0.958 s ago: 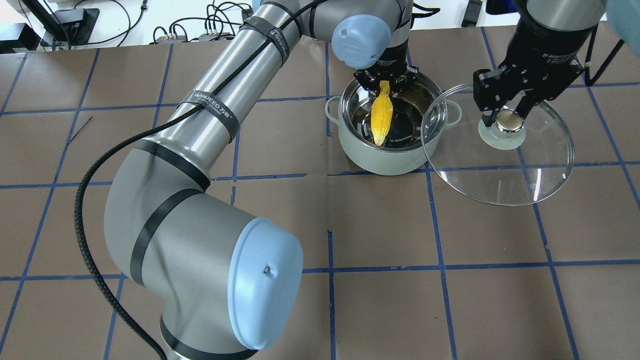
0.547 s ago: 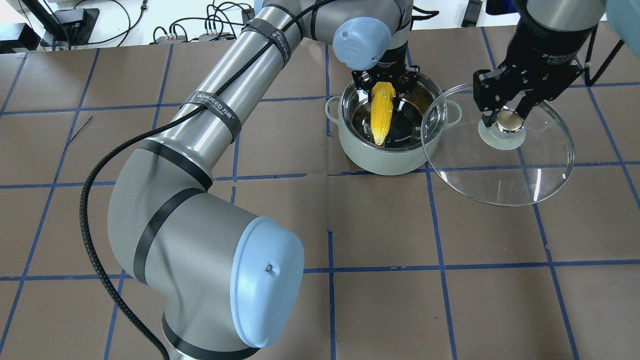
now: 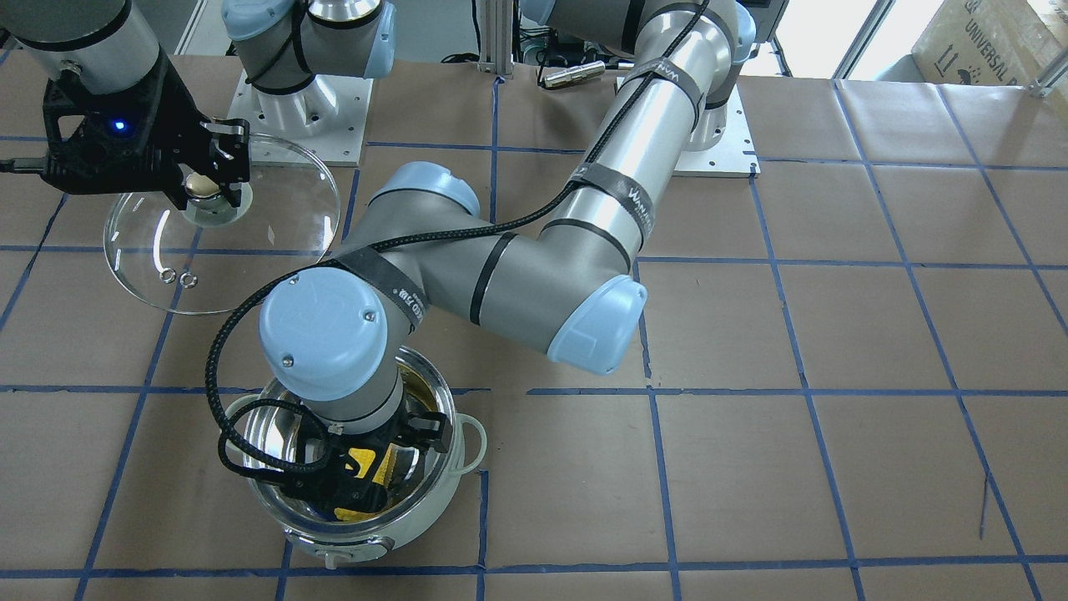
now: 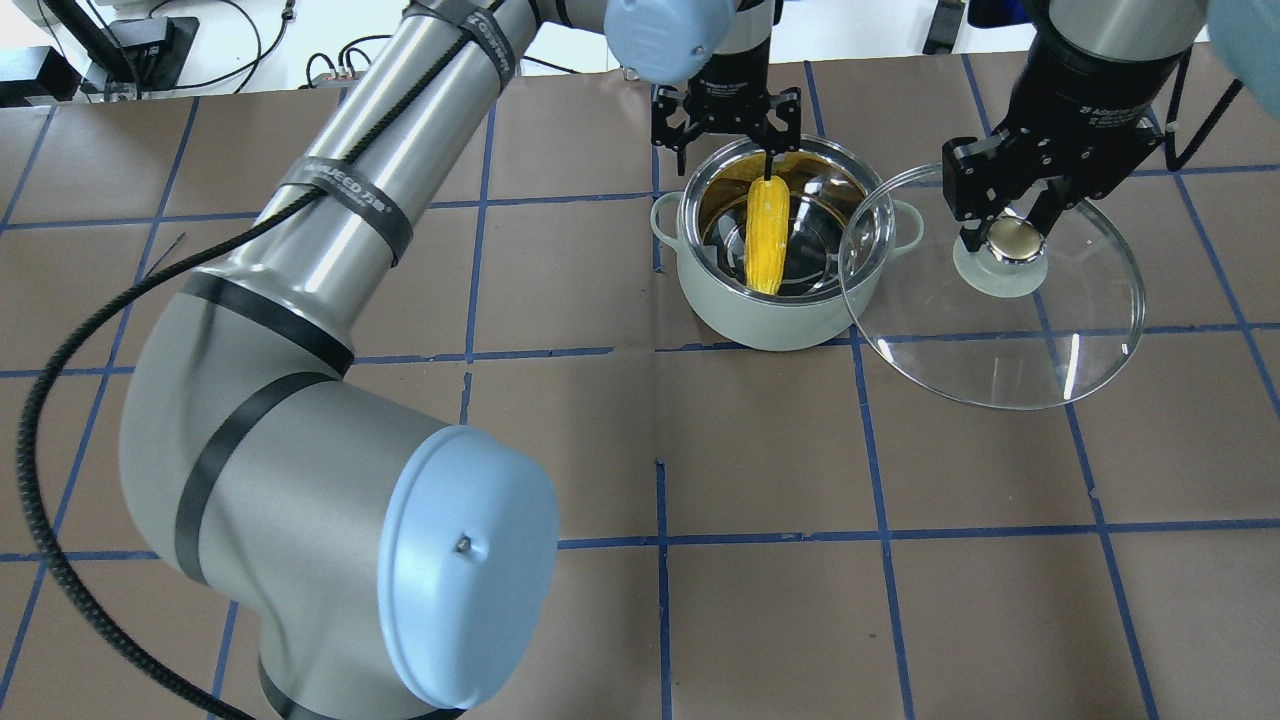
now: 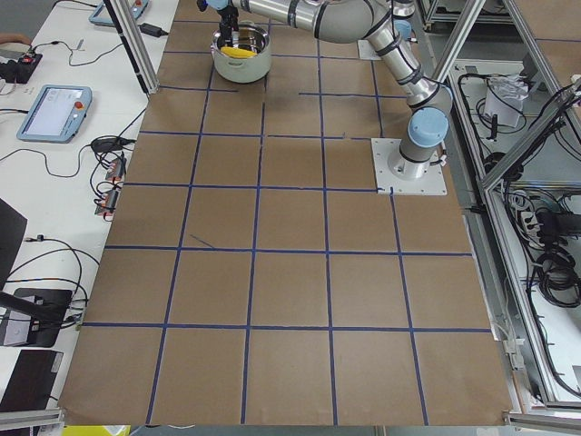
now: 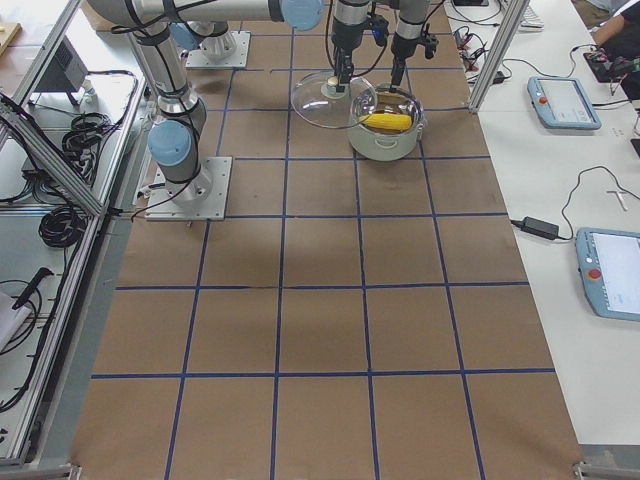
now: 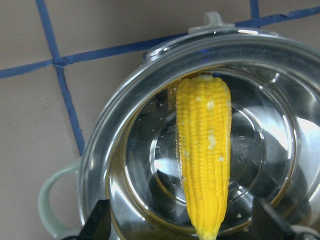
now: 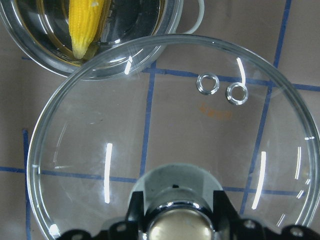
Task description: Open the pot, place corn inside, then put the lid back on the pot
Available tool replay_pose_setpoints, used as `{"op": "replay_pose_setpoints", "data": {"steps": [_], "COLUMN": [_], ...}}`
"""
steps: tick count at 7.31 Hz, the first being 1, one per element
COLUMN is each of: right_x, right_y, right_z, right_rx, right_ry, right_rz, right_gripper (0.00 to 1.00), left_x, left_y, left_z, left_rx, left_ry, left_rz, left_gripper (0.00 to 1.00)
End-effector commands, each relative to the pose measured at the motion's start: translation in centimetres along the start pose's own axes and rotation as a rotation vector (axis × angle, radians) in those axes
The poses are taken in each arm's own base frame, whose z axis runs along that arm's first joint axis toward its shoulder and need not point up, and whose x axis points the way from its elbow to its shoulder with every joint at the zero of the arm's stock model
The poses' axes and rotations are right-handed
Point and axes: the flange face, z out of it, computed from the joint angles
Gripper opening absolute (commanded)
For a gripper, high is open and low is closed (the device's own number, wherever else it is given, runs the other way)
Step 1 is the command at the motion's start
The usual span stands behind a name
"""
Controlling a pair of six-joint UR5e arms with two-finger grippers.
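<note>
The pale mint pot [image 4: 770, 322] stands open at the table's far middle. The yellow corn [image 4: 768, 235] lies inside it, tapered end toward the near rim, and also shows in the left wrist view [image 7: 205, 155]. My left gripper [image 4: 727, 135] is open and empty, hovering over the pot's far rim with its fingertips [image 7: 97, 222] spread wide of the corn. My right gripper [image 4: 1012, 238] is shut on the knob of the glass lid [image 4: 1000, 345]. It holds the lid level just right of the pot, with the lid's edge overlapping the pot's right rim [image 8: 165, 27].
The brown table [image 4: 760, 600] has a blue tape grid. The left arm's big elbow [image 4: 330, 520] fills the near left of the overhead view. Cables and boxes [image 4: 420, 50] lie beyond the far edge. Tablets [image 6: 565, 100] sit on the side bench.
My left gripper has opened, let go of the corn and drawn up and back toward the far rim. The corn now lies in the pot. The right gripper and lid have barely moved.
</note>
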Motion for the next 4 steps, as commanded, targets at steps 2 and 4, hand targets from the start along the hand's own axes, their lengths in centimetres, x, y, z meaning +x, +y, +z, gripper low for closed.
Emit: {"op": "replay_pose_setpoints", "data": {"steps": [2,4], "right_x": [-2.3,-5.5], "right_y": [-3.6,-7.7], "right_z": [1.7,4.3], "right_rx": [0.045,0.074], "right_ry": [-0.003,0.000], "right_rz": [-0.042,-0.098], "right_gripper": [0.33,0.33], "left_x": [-7.5,-13.9], "left_y": [2.6,7.1], "left_z": [-7.0,-8.0], "left_rx": [-0.005,-0.050], "left_ry": [0.003,0.010], "left_rz": [-0.021,-0.076], "left_gripper": [1.00,1.00]}}
